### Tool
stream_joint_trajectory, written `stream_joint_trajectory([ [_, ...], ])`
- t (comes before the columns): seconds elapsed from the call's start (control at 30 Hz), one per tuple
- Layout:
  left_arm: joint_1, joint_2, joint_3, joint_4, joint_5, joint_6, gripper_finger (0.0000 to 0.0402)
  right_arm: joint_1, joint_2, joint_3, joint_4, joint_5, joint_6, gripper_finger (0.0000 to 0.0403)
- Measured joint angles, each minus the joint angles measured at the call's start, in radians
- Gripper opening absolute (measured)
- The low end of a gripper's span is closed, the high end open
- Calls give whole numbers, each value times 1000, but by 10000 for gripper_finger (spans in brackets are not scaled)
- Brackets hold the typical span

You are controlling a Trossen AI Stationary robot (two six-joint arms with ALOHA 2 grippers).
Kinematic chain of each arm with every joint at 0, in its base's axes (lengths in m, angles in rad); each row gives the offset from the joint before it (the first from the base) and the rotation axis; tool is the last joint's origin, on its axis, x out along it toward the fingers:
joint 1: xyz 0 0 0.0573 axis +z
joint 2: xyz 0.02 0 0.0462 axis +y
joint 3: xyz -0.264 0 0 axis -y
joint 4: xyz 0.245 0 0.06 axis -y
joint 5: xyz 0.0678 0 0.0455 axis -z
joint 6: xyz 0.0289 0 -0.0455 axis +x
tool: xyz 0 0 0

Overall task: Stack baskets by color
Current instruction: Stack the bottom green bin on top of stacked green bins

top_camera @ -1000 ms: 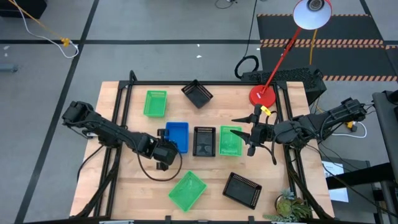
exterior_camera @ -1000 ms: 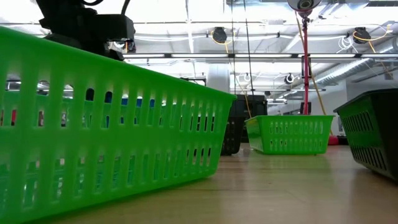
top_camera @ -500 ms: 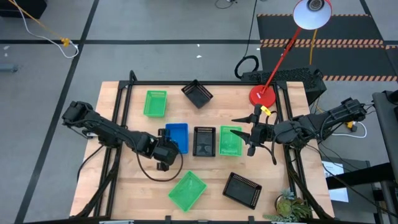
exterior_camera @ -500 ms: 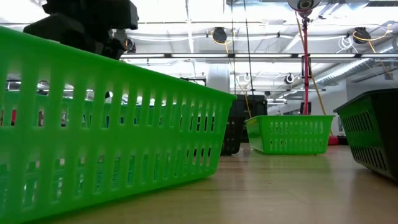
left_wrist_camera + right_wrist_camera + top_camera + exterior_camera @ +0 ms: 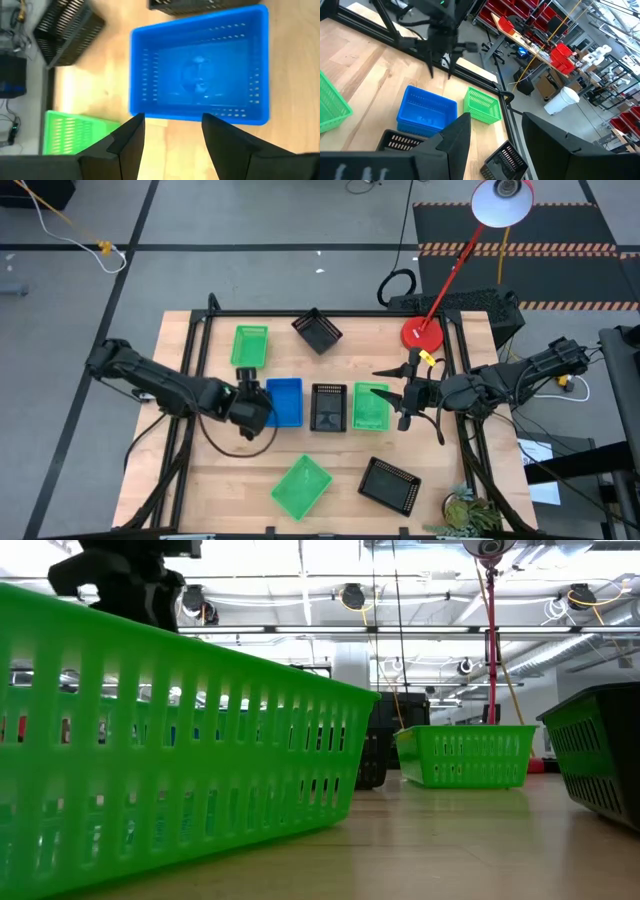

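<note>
A blue basket (image 5: 286,402), a black one (image 5: 328,406) and a green one (image 5: 371,407) stand in a row at mid-table, bottoms on the wood. My left gripper (image 5: 262,400) hangs open just left of the blue basket (image 5: 200,65), raised above the table; its fingers touch nothing. My right gripper (image 5: 386,383) waits open, high over the green basket's right side. Other baskets rest apart: green (image 5: 249,346) and black (image 5: 318,331) at the far side, green (image 5: 301,485) and black (image 5: 389,484) at the near side.
A red round lamp base (image 5: 422,333) stands at the far right, its arm slanting up beyond the table. A small plant (image 5: 465,514) sits at the near right corner. Black frame rails (image 5: 196,350) run along both sides. Bare wood lies at the near left.
My left gripper has risen and drawn back from the blue basket's near-left corner toward the table's left and far side. The blue basket has stayed where it was.
</note>
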Motion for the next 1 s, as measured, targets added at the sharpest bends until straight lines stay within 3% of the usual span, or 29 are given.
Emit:
stream_joint_trajectory([
  [0.23,82,-88,0,-46,-10,103,200,0,0,0,0,0,0,171],
  [0.6,253,-108,0,-68,43,271,200,0,0,0,-1,0,0,171],
  [1.0,356,-170,-1,-69,79,353,200,0,0,0,-18,0,1,171],
])
